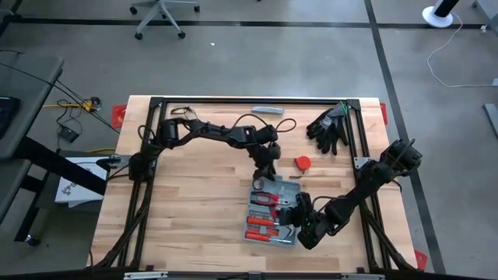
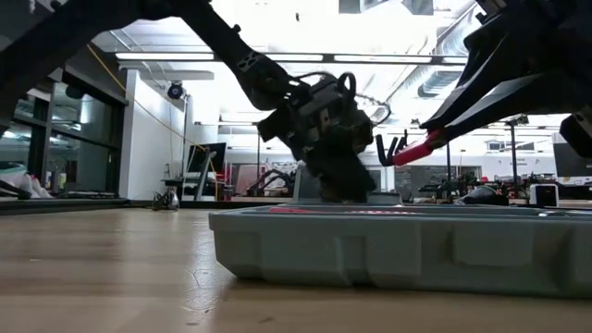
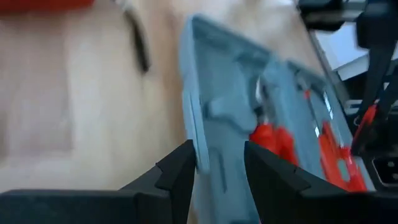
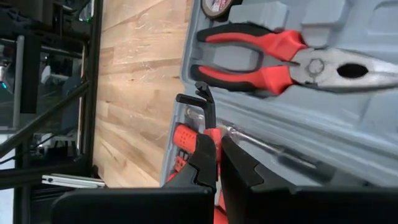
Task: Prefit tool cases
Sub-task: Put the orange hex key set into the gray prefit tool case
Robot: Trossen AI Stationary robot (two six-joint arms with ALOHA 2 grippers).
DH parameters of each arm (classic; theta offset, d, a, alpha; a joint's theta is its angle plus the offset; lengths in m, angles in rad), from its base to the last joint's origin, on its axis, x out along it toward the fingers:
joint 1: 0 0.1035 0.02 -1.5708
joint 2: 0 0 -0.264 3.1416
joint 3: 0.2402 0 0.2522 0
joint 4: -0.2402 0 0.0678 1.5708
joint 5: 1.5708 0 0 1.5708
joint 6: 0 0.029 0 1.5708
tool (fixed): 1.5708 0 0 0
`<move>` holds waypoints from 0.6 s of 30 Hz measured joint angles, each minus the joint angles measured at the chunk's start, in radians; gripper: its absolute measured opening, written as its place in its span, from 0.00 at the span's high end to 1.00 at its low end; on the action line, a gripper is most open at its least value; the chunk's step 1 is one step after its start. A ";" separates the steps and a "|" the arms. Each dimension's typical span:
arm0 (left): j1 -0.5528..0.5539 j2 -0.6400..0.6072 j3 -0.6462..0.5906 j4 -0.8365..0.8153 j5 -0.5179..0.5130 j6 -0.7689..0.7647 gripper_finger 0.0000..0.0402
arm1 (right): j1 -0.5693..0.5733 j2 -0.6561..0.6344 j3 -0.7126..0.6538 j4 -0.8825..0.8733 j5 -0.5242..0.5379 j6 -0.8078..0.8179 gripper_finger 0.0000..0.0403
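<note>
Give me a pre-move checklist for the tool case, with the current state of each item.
1. Tool case lies open and flat on the table: ok.
2. Left gripper straddles the case's edge wall, a finger on each side: ok.
3. Right gripper shut on a red-and-black tool above the case: ok.
4. Held tool lined up with its recess: cannot tell.
5. Pliers seated in their recess: ok.
6. Black gloves and red round object lie apart from the case: ok.
</note>
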 joint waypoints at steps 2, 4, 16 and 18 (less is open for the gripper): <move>-0.006 0.000 0.000 0.050 0.000 -0.036 0.68 | 0.000 0.000 0.000 0.001 -0.001 0.000 1.00; -0.006 0.000 0.000 0.082 -0.008 -0.065 0.68 | 0.000 0.000 0.000 0.001 -0.003 0.000 1.00; 0.047 0.000 0.000 -0.057 -0.009 -0.019 1.00 | 0.000 0.000 0.000 -0.013 -0.011 0.000 1.00; 0.059 0.000 0.000 -0.102 -0.009 -0.002 1.00 | 0.000 0.000 0.000 -0.015 -0.011 0.000 1.00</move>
